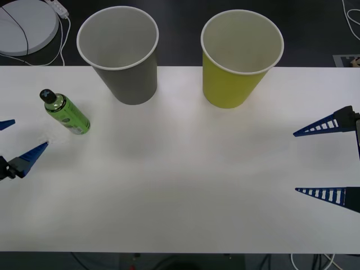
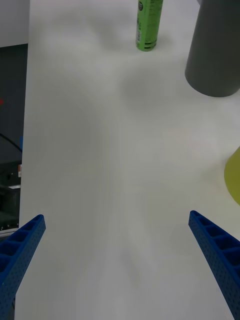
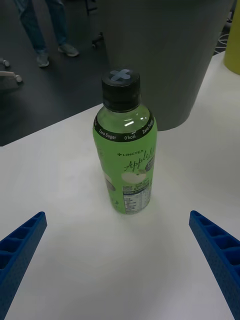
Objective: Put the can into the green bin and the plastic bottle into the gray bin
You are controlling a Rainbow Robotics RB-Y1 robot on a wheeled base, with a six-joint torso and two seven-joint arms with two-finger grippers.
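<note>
Blue ribbed left tool [image 1: 16, 139] sits at the left bench [image 1: 180, 185] edge, fingers spread wide, gripping nothing. Plastic bottle [image 1: 66, 112] stands upright just ahead of it, between the finger lines but untouched, long axis vertical, black cap up. Gray bin [image 1: 121, 53] is right behind the bottle, green bin [image 1: 239, 56] beside that. Right tool [image 1: 320, 163] is released too, parked at the right edge, well apart.

white table [image 1: 180, 191], round white disc [image 1: 25, 25], cable [image 1: 63, 34]
</note>
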